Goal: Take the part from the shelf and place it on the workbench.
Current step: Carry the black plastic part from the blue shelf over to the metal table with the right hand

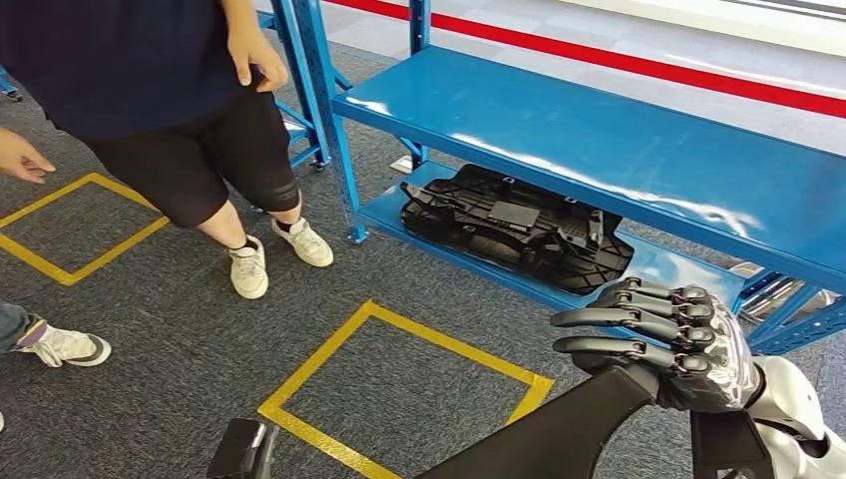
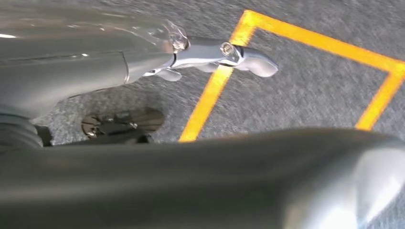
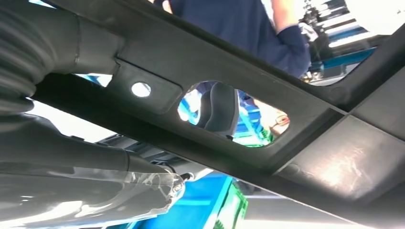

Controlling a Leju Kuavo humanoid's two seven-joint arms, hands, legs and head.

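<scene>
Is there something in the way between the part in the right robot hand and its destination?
The workbench is out of view, so the whole path cannot be judged. Nearby, a person stands left of the blue shelf, apart from the black part.

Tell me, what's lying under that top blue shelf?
A black plastic part lies on the lower blue shelf, under the top shelf. The top shelf covers its rear edge, so anything behind cannot be seen.
</scene>
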